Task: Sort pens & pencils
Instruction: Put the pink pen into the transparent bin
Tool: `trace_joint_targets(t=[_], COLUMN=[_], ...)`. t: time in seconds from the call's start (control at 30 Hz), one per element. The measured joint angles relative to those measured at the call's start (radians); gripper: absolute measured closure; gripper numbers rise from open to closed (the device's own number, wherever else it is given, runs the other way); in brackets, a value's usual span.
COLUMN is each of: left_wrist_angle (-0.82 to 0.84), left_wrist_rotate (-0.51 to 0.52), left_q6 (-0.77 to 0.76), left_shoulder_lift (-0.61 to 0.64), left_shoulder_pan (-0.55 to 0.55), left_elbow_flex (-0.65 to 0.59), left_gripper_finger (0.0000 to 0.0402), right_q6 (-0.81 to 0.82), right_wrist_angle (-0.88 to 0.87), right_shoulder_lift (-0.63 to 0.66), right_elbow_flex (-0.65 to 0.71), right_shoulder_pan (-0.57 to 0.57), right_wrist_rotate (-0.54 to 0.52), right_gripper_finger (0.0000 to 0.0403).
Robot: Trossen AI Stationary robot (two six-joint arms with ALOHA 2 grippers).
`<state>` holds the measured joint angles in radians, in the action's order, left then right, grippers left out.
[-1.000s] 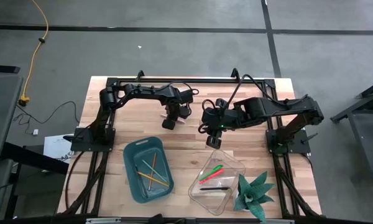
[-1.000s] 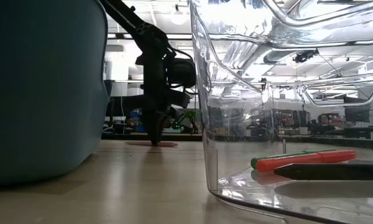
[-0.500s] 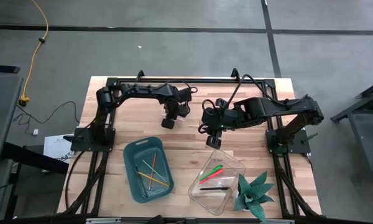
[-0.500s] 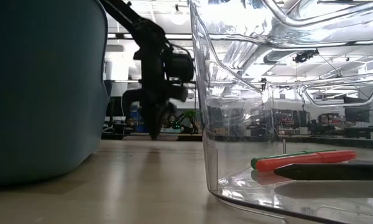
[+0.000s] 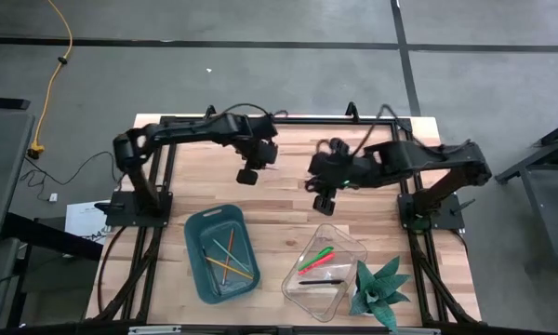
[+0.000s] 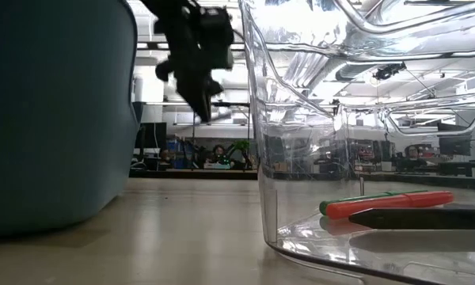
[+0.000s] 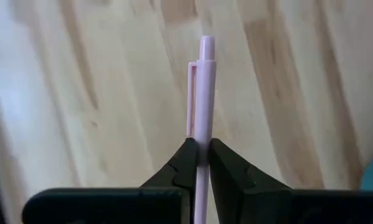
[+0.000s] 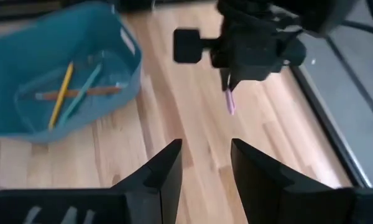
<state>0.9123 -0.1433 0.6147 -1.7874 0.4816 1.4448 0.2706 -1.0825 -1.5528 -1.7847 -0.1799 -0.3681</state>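
My left gripper [image 5: 248,174] hangs above the far middle of the table, shut on a pale pink pen [image 7: 201,93] that has a clip and a push button. My right gripper [image 5: 321,200] hovers open to its right, with nothing between its fingers [image 8: 205,163]. A green, a red-orange and a black pen [image 6: 388,204] lie on the floor of a clear container [image 5: 324,272] near the front right. Several thin pencils [image 5: 229,261] lie crossed in a teal bin [image 5: 221,253] at the front left. My left gripper pinches the pink pen's barrel [image 7: 202,149], just below its clip, between its two fingertips. The fingers come from above, pointing steeply down. The clip end sticks out past the fingertips, and an end [image 8: 229,102] shows below the gripper, clear of the table.
A green spiky plant [image 5: 379,288] stands at the front right corner beside the clear container. Bare wood [image 5: 279,209] lies between the grippers and the two containers. Black frame rails [image 5: 288,121] run along the table's far edge and sides.
My left gripper has risen from the table near the far middle, taking the pink pen with it. The pen lay flat on the wood before and is now lifted clear.
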Motion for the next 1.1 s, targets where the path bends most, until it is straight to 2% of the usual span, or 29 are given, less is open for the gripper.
trace_joint_targets(t=[0.27,0.37,0.6,0.8,1.1], left_wrist_angle=[-0.108,-0.194,-0.453,-0.638,-0.685], left_wrist_rotate=[-0.111,-0.141,-0.137,-0.126,-0.048], left_q6=[-0.133,-0.203,-0.366,-0.475,-0.491], left_shoulder_lift=[0.2,0.27,0.402,0.441,0.431], left_shoulder_pan=[-0.007,-0.027,-0.107,-0.176,-0.267], left_elbow_flex=[0.001,0.001,0.002,0.002,0.002], left_gripper_finger=[0.0383,0.0382,0.0385,0.0384,0.0385], right_q6=[-0.007,-0.019,-0.07,-0.124,-0.167], right_wrist_angle=[0.11,0.15,0.236,0.327,0.423], right_shoulder_lift=[0.121,0.146,0.156,0.15,0.15], right_elbow_flex=[0.0,0.0,0.0,0.0,0.0], right_shoulder_pan=[0.011,0.011,0.011,0.011,0.011], right_wrist_rotate=[-0.047,-0.051,-0.047,-0.033,0.037], right_gripper_finger=[0.0274,0.0274,0.0274,0.0274,0.0274])
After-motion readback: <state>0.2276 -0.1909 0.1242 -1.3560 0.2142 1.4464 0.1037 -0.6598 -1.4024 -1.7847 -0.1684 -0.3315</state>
